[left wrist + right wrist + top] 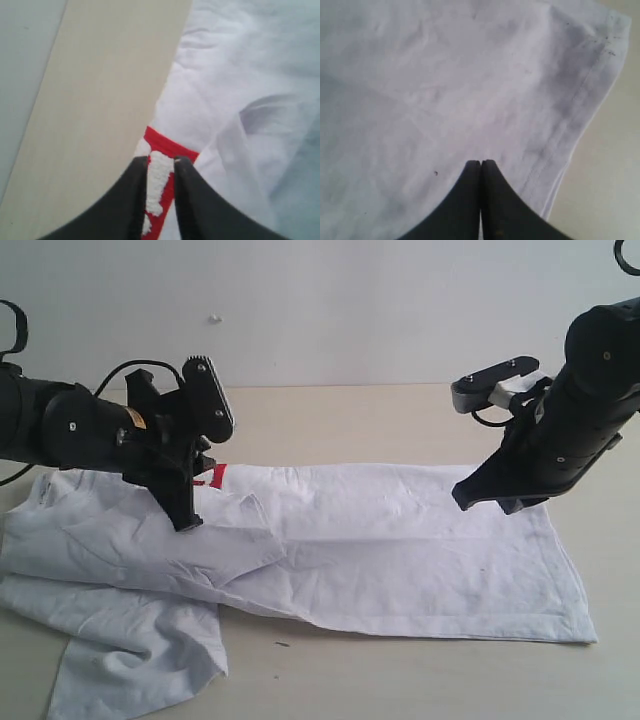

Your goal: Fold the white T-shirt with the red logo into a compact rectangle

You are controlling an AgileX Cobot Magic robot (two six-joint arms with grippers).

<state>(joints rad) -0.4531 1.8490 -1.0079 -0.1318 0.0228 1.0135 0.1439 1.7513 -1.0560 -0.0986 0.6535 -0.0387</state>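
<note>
In the exterior view, the white T-shirt (400, 540) lay stretched across the pale table (350, 410), its right half flat and its left half rumpled, with a loose flap reaching toward the near edge. Only a sliver of the red logo (217, 476) showed at the shirt's far edge. The left gripper (188, 523) pointed down with its tip well above the cloth just beside that sliver. The right gripper (462, 498) hung over the shirt's right part, near its far edge (whether it touched the fabric could not be told from here).

In the left wrist view, the left gripper (161, 161) had its jaws parted by a narrow slit, and the red logo (162, 144) with a fuzzy white letter showed through the gap. The shirt (240, 100) spread to one side and bare table (100, 100) to the other.

In the right wrist view, the right gripper (480, 163) had its jaws pressed together with no cloth between them, over plain white shirt (445, 90) near its stitched hem, with table (615, 160) beyond.
</note>
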